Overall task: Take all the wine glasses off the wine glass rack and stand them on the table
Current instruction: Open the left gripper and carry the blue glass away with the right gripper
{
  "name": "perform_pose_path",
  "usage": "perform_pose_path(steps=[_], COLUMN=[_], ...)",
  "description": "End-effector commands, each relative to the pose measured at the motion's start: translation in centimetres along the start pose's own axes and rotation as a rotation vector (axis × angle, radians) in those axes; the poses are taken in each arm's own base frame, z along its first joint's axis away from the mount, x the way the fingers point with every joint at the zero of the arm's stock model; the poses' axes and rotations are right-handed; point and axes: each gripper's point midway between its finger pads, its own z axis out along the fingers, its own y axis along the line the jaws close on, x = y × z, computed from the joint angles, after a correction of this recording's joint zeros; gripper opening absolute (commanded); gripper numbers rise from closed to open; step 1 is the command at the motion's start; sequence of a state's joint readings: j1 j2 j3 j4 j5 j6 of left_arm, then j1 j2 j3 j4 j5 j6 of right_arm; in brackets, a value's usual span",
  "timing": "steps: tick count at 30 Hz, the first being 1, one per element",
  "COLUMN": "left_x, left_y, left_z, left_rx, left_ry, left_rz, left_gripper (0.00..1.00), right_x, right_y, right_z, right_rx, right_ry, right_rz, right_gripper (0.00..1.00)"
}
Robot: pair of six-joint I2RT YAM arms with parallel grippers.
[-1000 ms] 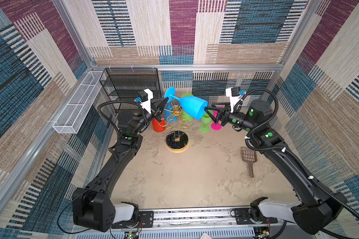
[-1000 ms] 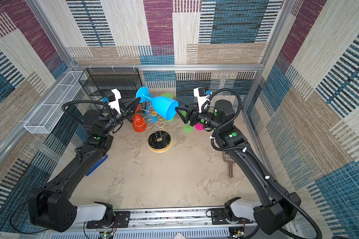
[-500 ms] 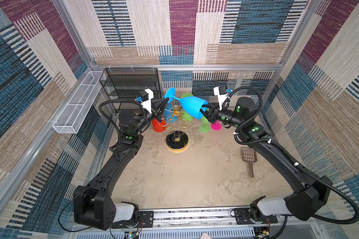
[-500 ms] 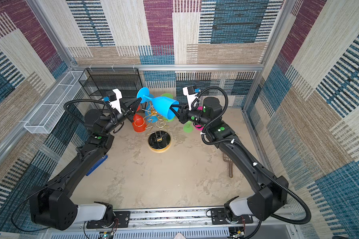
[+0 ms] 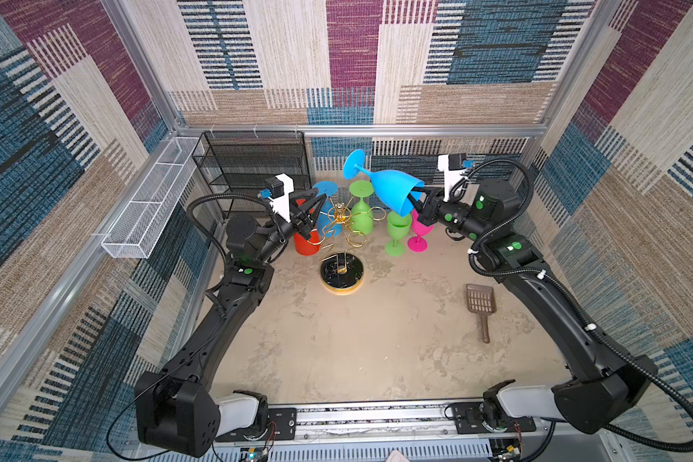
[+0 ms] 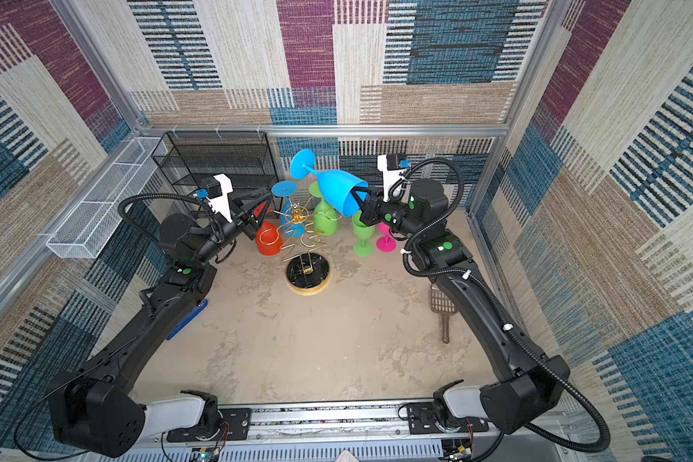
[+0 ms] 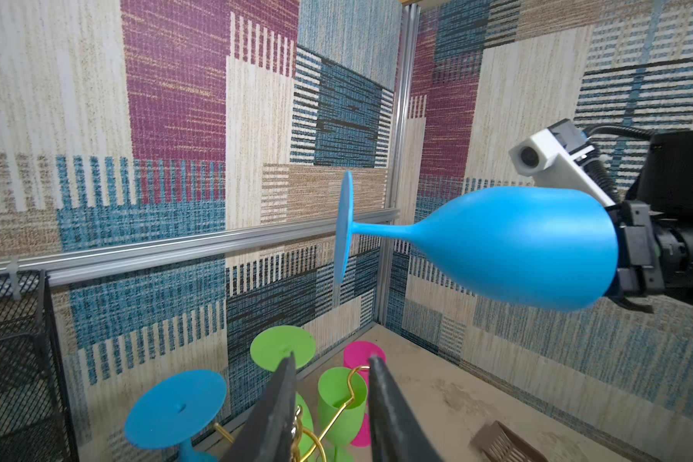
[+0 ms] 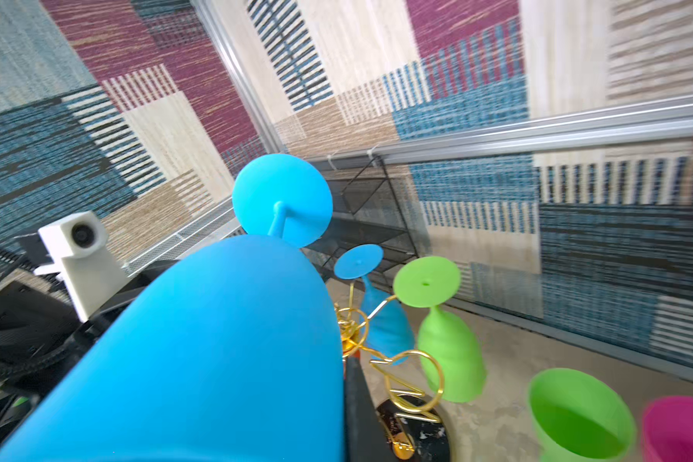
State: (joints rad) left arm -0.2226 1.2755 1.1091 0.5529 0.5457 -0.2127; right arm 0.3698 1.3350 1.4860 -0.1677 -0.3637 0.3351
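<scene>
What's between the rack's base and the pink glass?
An upright green wine glass, close beside the pink wine glass; then bare floor to the rack's base. Both top views show it.

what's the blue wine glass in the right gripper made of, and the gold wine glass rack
The blue wine glass looks like plastic or silicone rather than real glass: opaque, even colour, matte, no sharp reflections. The wine glass rack looks like thin bent metal wire with a shiny gold finish that catches the light. Its round base is glossy black with a gold rim; what it is made of is unclear.
</scene>
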Motion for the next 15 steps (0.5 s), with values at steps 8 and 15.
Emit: perform_pose_path(steps=[8,15], left_x=[0.0,1.6], left_y=[4.8,8.1], left_z=[-5.0,-8.6], left_rx=[-0.271,-0.397], left_ry=[0.040,0.152], left_rz=[-0.116,-0.187], left_gripper=[0.48,0.51], right_x=[-1.4,1.7], right_y=[-11.4,-16.6], right_z=[-9.6,-14.1], right_rx=[0.592,0.879], right_ry=[0.064,0.236], right_rz=[-0.100,-0.105], right_gripper=[0.00,0.00])
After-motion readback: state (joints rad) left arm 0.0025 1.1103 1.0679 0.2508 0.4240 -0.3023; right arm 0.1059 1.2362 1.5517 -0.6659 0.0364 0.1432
